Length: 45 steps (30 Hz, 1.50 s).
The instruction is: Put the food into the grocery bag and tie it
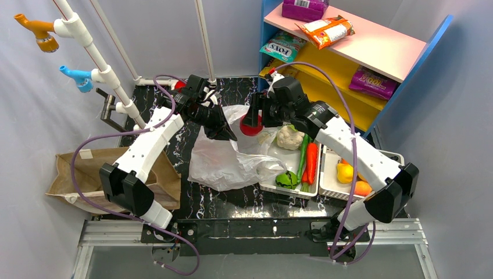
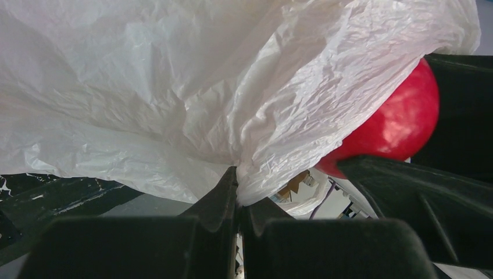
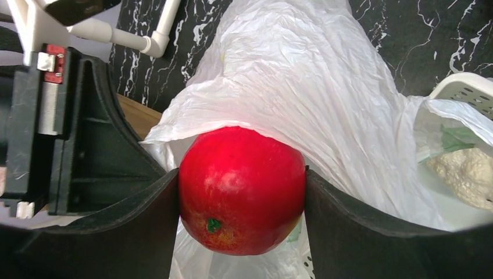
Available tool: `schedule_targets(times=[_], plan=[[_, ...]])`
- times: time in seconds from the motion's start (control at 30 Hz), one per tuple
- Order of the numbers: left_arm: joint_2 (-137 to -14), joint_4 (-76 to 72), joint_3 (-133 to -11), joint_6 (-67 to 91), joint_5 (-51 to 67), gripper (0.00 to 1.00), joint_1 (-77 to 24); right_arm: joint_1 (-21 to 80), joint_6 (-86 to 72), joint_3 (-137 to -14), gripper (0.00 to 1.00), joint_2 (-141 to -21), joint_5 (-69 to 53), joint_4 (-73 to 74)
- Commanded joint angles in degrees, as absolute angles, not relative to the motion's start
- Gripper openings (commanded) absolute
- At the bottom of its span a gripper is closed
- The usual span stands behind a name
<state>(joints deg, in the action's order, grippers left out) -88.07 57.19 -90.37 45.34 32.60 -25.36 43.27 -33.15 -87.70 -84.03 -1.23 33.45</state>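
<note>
Against grocery bag (image 1: 224,163), right end effector (image 1: 252,120) gripping apple (image 3: 241,192)

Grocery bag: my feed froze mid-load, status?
Left gripper shut on grocery bag. Right gripper shut on red apple. Bag film drapes over apple's top.

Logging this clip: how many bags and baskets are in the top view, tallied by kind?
White plastic bag: 1
Brown paper bag: 1
White basket: 2, the second beside it on the right
Total: 4
</note>
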Motion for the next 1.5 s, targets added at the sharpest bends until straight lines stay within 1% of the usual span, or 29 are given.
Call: schedule_targets(times=[0.0,0.03,0.07,0.13,0.17,0.3,0.43,0.63,0.83,1.0,1.23,1.33,1.47], plan=[[-84.98,58.55,-89.69,45.72,33.80,0.00,-25.66,43.62,-30.09,-91.13,0.28,-84.90,-1.93,32.34],[-85.01,58.67,-89.74,45.71,33.83,0.00,-25.66,43.63,-29.70,-91.33,0.31,-85.22,-3.02,32.15],[-85.12,58.78,-89.81,45.65,33.84,0.00,-25.66,43.68,-29.22,-91.55,0.39,-85.51,-4.54,32.06],[-85.29,59.02,-89.96,45.59,33.67,0.00,-25.66,43.79,-29.09,-92.49,0.61,-86.28,-5.84,32.79],[-85.41,59.00,-89.99,45.60,33.58,0.00,-25.64,43.93,-29.03,-92.83,0.68,-86.57,-6.31,33.08],[-85.86,58.87,-90.31,45.62,33.57,0.00,-25.66,44.21,-29.08,-92.92,0.77,-86.45,-7.75,32.70],[-86.45,59.02,-90.91,45.68,33.66,0.00,-25.66,44.30,-29.02,-93.32,0.81,-86.65,-8.72,32.92],[-86.88,59.03,-91.55,45.70,33.59,0.00,-25.64,44.36,-29.88,-93.36,0.84,-86.92,-8.82,32.93],[-86.84,58.80,-91.41,45.71,33.66,0.00,-25.66,44.79,-30.60,-93.34,0.86,-87.47,-10.94,32.36],[-87.01,58.70,-91.45,45.87,33.49,0.00,-25.66,45.12,-31.74,-92.27,0.87,-86.37,-19.15,29.96],[-87.20,58.80,-91.45,45.85,33.31,0.00,-25.69,45.11,-32.60,-92.11,0.88,-83.61,-23.33,32.56],[-87.19,58.75,-91.58,45.85,33.31,0.00,-25.66,45.13,-33.00,-92.05,0.89,-82.40,-24.24,33.79],[-87.28,58.96,-91.90,45.71,33.22,0.00,-25.66,45.09,-32.95,-92.47,0.89,-80.57,-22.45,36.26]])
